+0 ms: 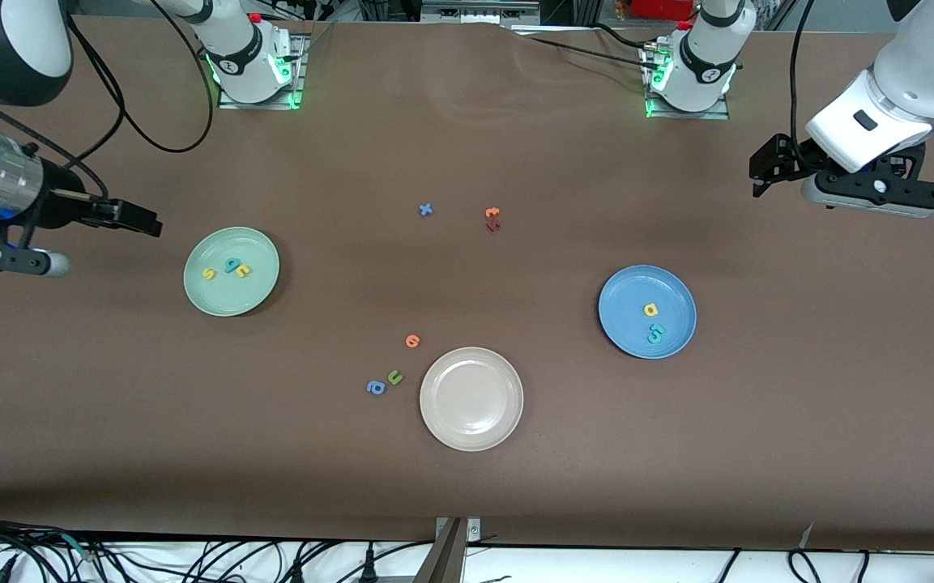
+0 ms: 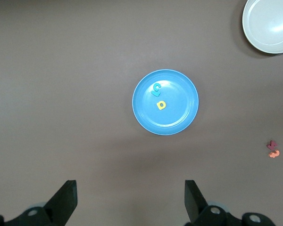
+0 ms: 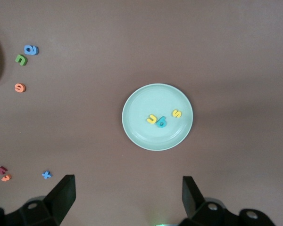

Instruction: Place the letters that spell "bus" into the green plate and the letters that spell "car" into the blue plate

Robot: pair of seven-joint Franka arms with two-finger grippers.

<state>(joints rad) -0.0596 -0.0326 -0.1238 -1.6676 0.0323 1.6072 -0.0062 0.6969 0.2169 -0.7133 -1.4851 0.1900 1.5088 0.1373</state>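
Note:
The green plate (image 1: 231, 301) (image 3: 137, 134) holds a yellow s (image 1: 209, 274), a teal b (image 1: 232, 265) and a yellow u (image 1: 243, 271), close together. The blue plate (image 1: 624, 324) (image 2: 179, 117) holds a yellow a (image 1: 650, 309) (image 2: 161, 105) and a teal c (image 1: 656, 332) (image 2: 156, 89) with a small teal piece touching it. My right gripper (image 1: 142, 220) (image 3: 127, 195) hangs open and empty over bare table at the right arm's end, off the green plate's rim. My left gripper (image 1: 761, 174) (image 2: 130, 197) hangs open and empty over bare table at the left arm's end.
A beige-white plate (image 1: 471, 437) lies empty nearest the front camera. Beside it lie an orange letter (image 1: 411, 341), a green u (image 1: 394, 376) and a blue a (image 1: 375, 388). Mid-table lie a blue x (image 1: 425, 210), an orange letter (image 1: 492, 213) and a dark red letter (image 1: 493, 226).

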